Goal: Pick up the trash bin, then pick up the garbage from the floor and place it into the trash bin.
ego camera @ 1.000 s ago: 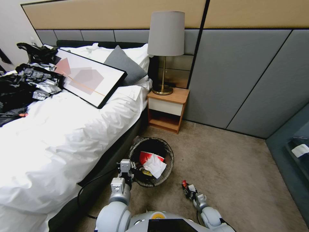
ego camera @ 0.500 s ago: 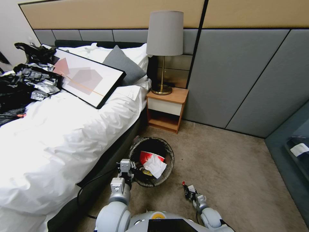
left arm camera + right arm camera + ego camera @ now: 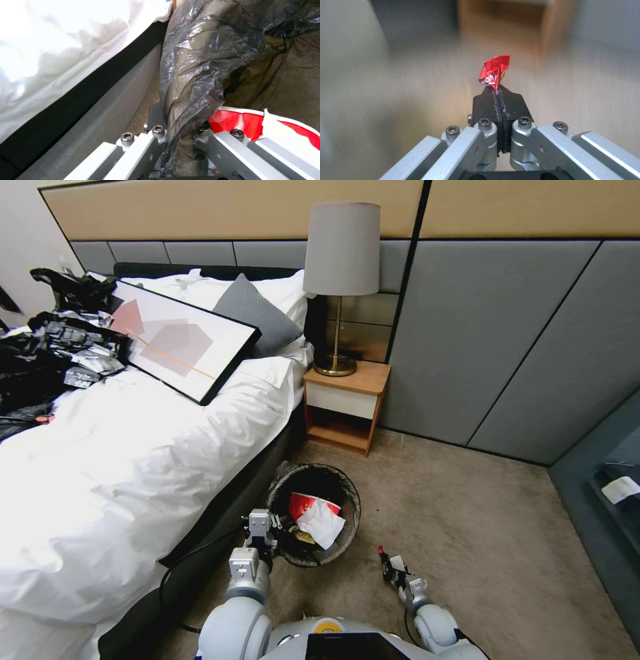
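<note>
Bed (image 3: 133,460) fills robot's left side, nightstand (image 3: 345,407) w/ lamp (image 3: 341,280) behind. Trash bin (image 3: 313,523) sits on carpet (image 3: 480,527) tight against bed frame, red-white wrapper (image 3: 310,505) and tissue (image 3: 321,523) inside. Left gripper (image 3: 261,528) jaws pinch bin's rim and liner. Right gripper (image 3: 496,91), just right of bin, jaws pressed on small red wrapper (image 3: 495,71).

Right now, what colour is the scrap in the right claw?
Red with white lettering: the wrapper pinched in the right claw, clearest in the right wrist view.
</note>
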